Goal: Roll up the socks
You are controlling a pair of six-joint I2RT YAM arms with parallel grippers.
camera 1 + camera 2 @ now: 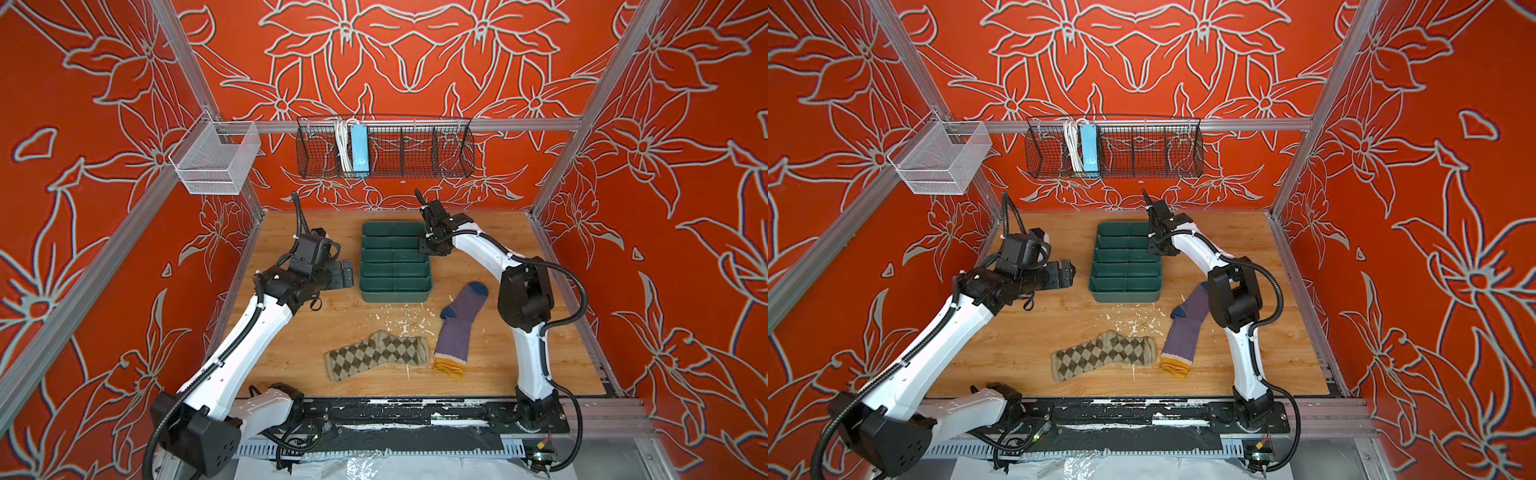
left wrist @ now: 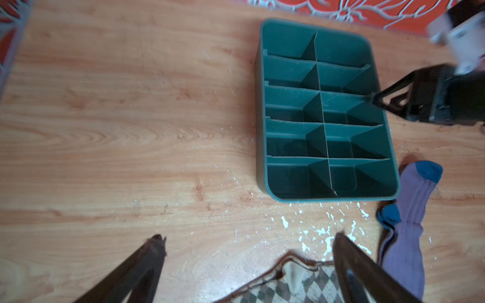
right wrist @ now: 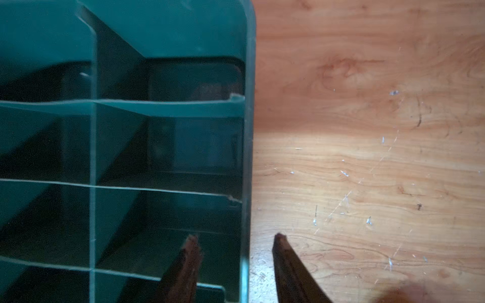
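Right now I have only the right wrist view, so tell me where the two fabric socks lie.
Observer: The purple sock with navy toe and yellow cuff lies flat on the wooden table, off the near right corner of the dark green divided plastic tray.
Operator: Give me the other one.
Observer: The olive-and-beige argyle sock lies unrolled just left of that cuff.
Operator: Report the left gripper.
Observer: The left gripper hangs open left of the tray, holding nothing.

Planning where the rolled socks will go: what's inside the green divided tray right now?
The compartments of the green tray look empty. One finger of the right gripper reaches inside its wall, the other is outside. Some compartment floors are hidden by dividers, shadow and that gripper.
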